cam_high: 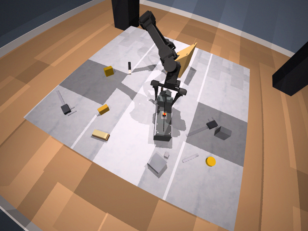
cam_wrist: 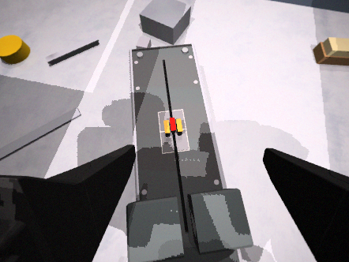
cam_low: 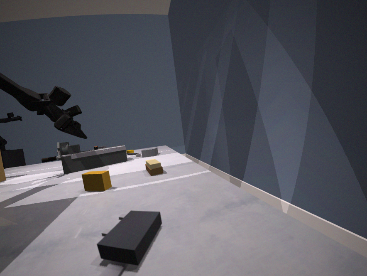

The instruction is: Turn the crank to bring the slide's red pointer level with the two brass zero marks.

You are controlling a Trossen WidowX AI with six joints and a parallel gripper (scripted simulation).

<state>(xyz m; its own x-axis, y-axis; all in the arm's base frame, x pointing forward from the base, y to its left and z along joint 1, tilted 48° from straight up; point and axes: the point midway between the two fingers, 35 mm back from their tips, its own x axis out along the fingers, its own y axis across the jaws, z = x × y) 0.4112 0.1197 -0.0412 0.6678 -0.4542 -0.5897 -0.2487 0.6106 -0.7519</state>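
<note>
Open jaws hang above the crank machine (cam_high: 163,137) (cam_low: 94,161) (cam_wrist: 150,72) — nothing between them.
The red pointer (cam_high: 164,114) (cam_wrist: 173,124) sits between the two brass marks (cam_wrist: 179,125) on the machine's top, looking close to level, though exact alignment cannot be told. The crank handle (cam_high: 162,88) (cam_low: 48,159) sticks out at the end nearer the arm (cam_high: 155,37) (cam_low: 17,91), free of the wide-set jaws — the machine itself rests on the desk (cam_high: 124,154) (cam_low: 213,237) (cam_wrist: 257,87), with an amber block (cam_high: 103,109) (cam_low: 96,181) near one side.
</note>
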